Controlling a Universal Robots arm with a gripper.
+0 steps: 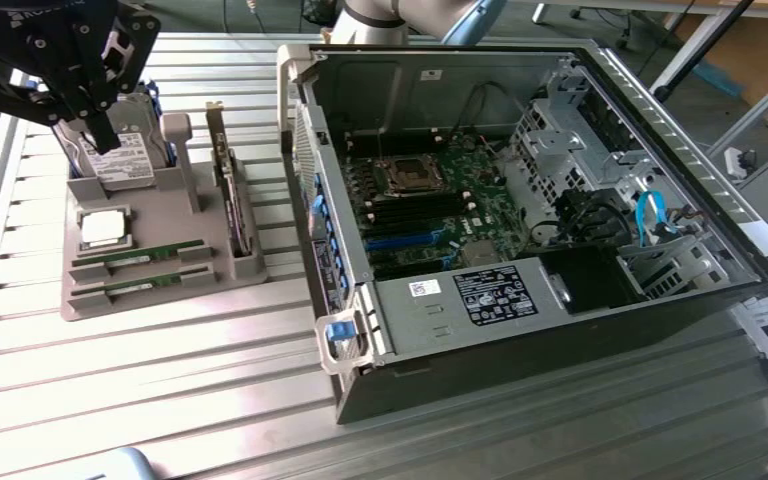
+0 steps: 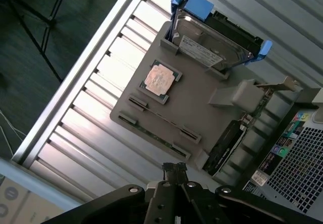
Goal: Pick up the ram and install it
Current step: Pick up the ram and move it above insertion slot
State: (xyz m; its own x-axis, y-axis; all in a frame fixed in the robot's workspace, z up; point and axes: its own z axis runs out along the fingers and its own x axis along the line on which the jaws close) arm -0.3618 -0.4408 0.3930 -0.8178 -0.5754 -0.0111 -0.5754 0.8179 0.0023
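Note:
Two ram sticks lie on edge in slots at the front of a grey holder (image 1: pixel 157 300): one ram (image 1: pixel 140 259) and a second ram (image 1: pixel 140 286) just in front of it. The wrist view shows them as thin green strips, the ram (image 2: pixel 161 119) and its neighbour (image 2: pixel 151 134). My black gripper (image 1: pixel 103 138) hangs above the holder's back end, over the hard drive (image 1: pixel 124 165), apart from the sticks. Its fingers (image 2: pixel 174 169) are shut with nothing between them.
On the holder also sit a square silver processor (image 1: pixel 104 228), the hard drive (image 2: pixel 212 45) with blue rails, and an upright expansion card (image 1: pixel 231 200). An open computer case (image 1: pixel 357 330) lies at the exterior view's right, its motherboard (image 1: pixel 424 205) exposed. Everything rests on a ribbed metal table (image 1: pixel 157 400).

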